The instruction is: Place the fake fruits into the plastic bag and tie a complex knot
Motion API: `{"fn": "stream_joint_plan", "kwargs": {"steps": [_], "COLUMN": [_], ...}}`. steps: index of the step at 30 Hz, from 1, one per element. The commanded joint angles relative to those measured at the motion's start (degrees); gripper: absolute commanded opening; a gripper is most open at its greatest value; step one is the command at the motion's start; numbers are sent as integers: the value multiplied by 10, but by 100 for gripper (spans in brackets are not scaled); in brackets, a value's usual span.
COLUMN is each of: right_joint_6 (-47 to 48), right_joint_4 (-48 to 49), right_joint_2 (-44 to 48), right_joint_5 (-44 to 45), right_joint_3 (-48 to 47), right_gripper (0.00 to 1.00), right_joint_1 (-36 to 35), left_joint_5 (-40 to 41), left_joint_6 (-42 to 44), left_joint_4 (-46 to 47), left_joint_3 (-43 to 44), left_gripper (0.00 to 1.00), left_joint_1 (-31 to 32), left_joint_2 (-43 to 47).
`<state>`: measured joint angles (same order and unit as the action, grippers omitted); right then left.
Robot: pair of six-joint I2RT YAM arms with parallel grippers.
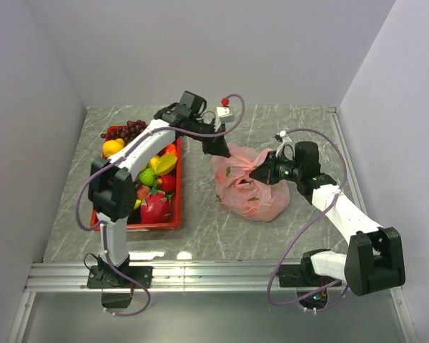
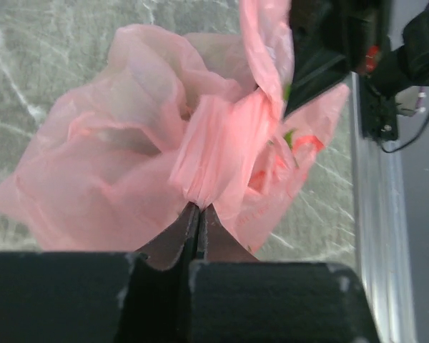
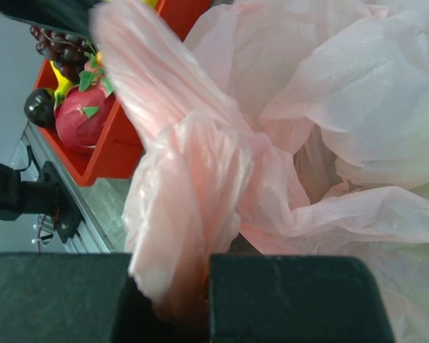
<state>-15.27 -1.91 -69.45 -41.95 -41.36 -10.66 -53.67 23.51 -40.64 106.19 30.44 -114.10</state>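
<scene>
The pink plastic bag [image 1: 254, 187] lies on the marble table right of the tray, with fruit shapes showing through its film. My left gripper [image 1: 222, 150] is shut on a gathered strip of the bag's mouth [image 2: 214, 153] at its upper left. My right gripper [image 1: 266, 170] is shut on another bunch of the film [image 3: 186, 214] at the bag's right side. The two strips cross near the bag's top [image 1: 247, 166]. More fake fruits [image 1: 156, 187] sit in the red tray, with purple grapes [image 1: 125, 131] at its far end.
The red tray [image 1: 173, 223] stands left of the bag, holding a dragon fruit [image 3: 82, 118], lemon, mango and apples. A small white block with a red top [image 1: 224, 108] sits on my left arm's wrist. Walls close in on three sides; a metal rail [image 1: 214, 275] runs along the near edge.
</scene>
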Motion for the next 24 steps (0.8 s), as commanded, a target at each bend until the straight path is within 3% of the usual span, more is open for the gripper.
{"fn": "stream_joint_plan", "kwargs": {"steps": [1, 5, 9, 11, 13, 18, 24], "right_joint_6": [-22, -70, -110, -135, -146, -164, -182], "right_joint_4": [11, 33, 50, 60, 67, 75, 88], "right_joint_2": [8, 14, 22, 27, 29, 49, 70], "right_joint_5": [21, 39, 70, 66, 57, 38, 35], "right_joint_3": [-28, -33, -34, -28, -23, 2, 35], "right_gripper": [0, 0, 0, 0, 0, 0, 0], "right_joint_1": [5, 4, -1, -2, -8, -14, -31], "left_joint_5": [-28, 21, 51, 69, 100, 143, 92], "left_joint_6": [0, -35, -109, -187, -277, -404, -600], "left_joint_4": [-22, 31, 78, 119, 197, 320, 616], "left_joint_3": [-28, -162, -209, -234, -248, -260, -298], "left_gripper": [0, 0, 0, 0, 0, 0, 0], "left_joint_1": [-21, 13, 71, 81, 88, 89, 93], "left_joint_2": [89, 136, 130, 122, 101, 37, -1]}}
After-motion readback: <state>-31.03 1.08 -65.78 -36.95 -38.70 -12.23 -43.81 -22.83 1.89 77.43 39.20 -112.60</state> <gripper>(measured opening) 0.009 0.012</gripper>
